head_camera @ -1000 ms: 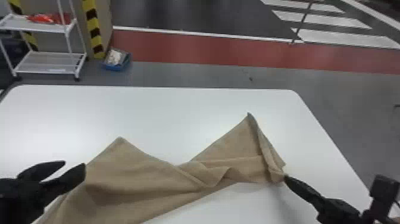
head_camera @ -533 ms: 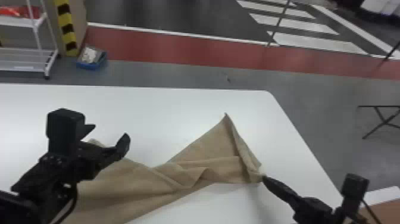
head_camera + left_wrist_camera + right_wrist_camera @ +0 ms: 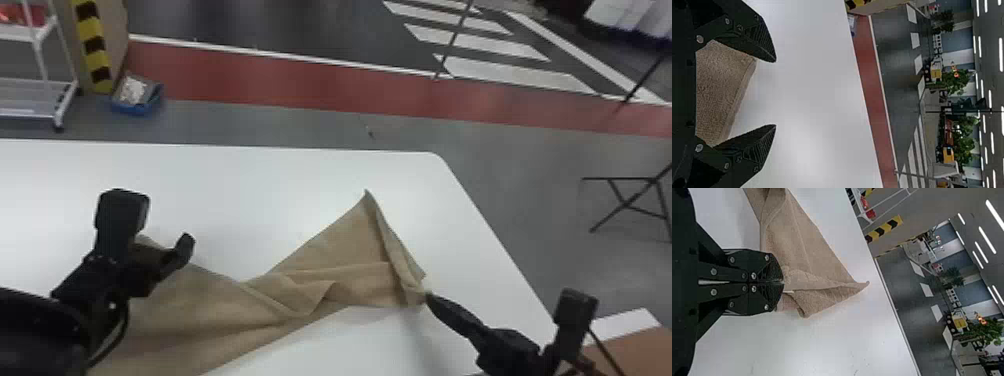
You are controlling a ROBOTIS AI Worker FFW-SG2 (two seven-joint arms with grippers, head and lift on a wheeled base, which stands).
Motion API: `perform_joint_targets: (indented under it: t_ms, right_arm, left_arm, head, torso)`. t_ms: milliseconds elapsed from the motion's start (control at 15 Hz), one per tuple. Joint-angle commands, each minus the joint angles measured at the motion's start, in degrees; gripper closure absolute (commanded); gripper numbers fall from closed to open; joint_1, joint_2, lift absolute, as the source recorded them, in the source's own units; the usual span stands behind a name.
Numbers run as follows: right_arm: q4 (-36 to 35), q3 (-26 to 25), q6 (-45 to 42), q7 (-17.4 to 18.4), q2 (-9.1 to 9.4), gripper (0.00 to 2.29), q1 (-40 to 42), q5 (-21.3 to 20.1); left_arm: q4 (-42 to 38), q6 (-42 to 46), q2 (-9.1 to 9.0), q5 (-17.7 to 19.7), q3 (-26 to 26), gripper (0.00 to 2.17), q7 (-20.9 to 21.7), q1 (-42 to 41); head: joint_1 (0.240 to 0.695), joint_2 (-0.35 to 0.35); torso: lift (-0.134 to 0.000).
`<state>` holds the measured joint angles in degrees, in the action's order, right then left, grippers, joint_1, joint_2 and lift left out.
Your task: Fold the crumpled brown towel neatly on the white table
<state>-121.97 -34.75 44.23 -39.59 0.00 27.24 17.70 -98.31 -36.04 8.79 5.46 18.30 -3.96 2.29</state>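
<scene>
The brown towel (image 3: 210, 320) lies crumpled across the white table (image 3: 280, 185), with a pointed corner standing out toward the far side. My left gripper (image 3: 162, 255) is over the towel's far left part. In the left wrist view, my left gripper (image 3: 775, 93) has its fingers wide apart, and the towel's edge (image 3: 725, 90) lies beyond and between them. At the towel's right end is my right gripper (image 3: 429, 299). From the right wrist view, the right gripper (image 3: 782, 282) is shut on the bunched edge of the towel (image 3: 801, 254).
Beyond the table's far edge stand a white shelf cart (image 3: 37, 55) and a blue bin (image 3: 137, 102) on the floor. A black folding stand (image 3: 627, 205) is off to the right. A brown surface (image 3: 635, 352) shows beside the table at the lower right.
The head view has turned rightward. My left gripper has swung down and inward from the lower left to over the towel. The right gripper keeps its hold at the towel's right end.
</scene>
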Motion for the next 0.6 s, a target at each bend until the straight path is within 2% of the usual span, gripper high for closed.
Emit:
perform_joint_targets:
  t_ms: [0, 67, 200, 533]
  right_arm:
    - [0.6, 1.3, -0.5, 0.2, 0.05, 1.8, -0.3, -0.5]
    - [0.8, 1.8, -1.0, 0.5, 0.05, 1.8, -0.4, -0.8]
    - [0.9, 1.9, -1.0, 0.6, 0.05, 1.8, -0.6, -1.0]
    - [1.4, 1.9, -1.2, 0.7, 0.05, 1.8, -1.0, -1.2]
  left_arm:
    - [0.7, 0.2, 0.0, 0.4, -1.6, 0.37, 0.1, 0.1]
    - [0.7, 0.2, 0.09, 0.7, -2.1, 0.45, 0.1, 0.1]
    - [0.7, 0.2, 0.09, 1.2, -2.9, 0.46, 0.5, 0.1]
    - [2.3, 0.0, 0.18, 1.6, -3.4, 0.46, 1.2, 0.9]
  head:
    - [0.695, -0.296]
    - [0.695, -0.287]
    - [0.695, -0.26]
    - [0.695, -0.246]
  torso:
    - [-0.124]
    - [-0.124]
    - [-0.124]
    - [-0.124]
